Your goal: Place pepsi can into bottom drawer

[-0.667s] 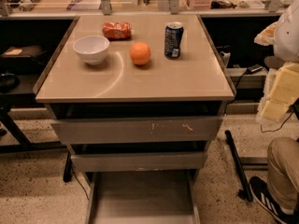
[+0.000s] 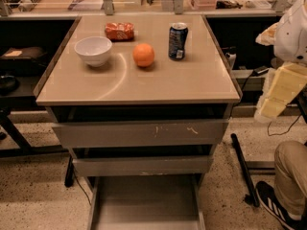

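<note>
Beige tabletop [image 2: 144,85] caps a grey cabinet that fills the middle of the view. Below it sit two grey-fronted drawers [image 2: 139,133], each pulled out slightly. At the foot, the bottom drawer [image 2: 144,200] is drawn well out, and its flat floor is bare.

At the right edge, beside the table and off its surface, hangs the robot's white arm with the pale yellowish gripper [image 2: 278,92] pointing downward. It holds nothing and touches nothing on the table. Whether it is spread or pressed together cannot be told from this angle. A person's trouser leg and dark shoe [image 2: 273,200] show in the lower right corner.

On the tabletop, a white bowl [image 2: 93,50] stands at the left. The pepsi can [image 2: 178,41] stands upright toward the back right, well apart from the gripper. An orange [image 2: 143,55] sits just left of the can, and a red-orange snack bag [image 2: 120,31] lies behind the bowl.
</note>
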Controlling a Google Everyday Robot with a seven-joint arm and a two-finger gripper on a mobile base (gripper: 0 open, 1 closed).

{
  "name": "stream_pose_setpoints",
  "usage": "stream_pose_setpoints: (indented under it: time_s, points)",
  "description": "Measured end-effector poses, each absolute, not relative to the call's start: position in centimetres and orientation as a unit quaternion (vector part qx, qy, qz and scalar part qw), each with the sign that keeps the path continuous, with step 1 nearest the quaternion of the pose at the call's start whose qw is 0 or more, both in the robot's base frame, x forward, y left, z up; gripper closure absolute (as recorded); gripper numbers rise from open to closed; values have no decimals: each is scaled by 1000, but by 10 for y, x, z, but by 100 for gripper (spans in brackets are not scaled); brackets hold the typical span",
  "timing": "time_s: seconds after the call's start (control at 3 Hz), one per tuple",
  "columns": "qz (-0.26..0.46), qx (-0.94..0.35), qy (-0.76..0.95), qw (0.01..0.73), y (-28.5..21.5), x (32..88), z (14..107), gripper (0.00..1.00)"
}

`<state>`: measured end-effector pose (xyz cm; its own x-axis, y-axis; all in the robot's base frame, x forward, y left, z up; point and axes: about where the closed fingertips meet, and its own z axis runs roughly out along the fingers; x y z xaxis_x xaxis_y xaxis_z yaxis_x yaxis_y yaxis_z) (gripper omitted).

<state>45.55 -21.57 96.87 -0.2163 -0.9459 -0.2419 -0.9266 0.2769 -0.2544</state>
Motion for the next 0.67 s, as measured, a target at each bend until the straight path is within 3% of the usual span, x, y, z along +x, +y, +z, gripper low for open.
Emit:
stream_pose_setpoints:
  time_s: [0.67]
  points:
    - [-6, -597, 766, 239, -215, 520, 943, 0]
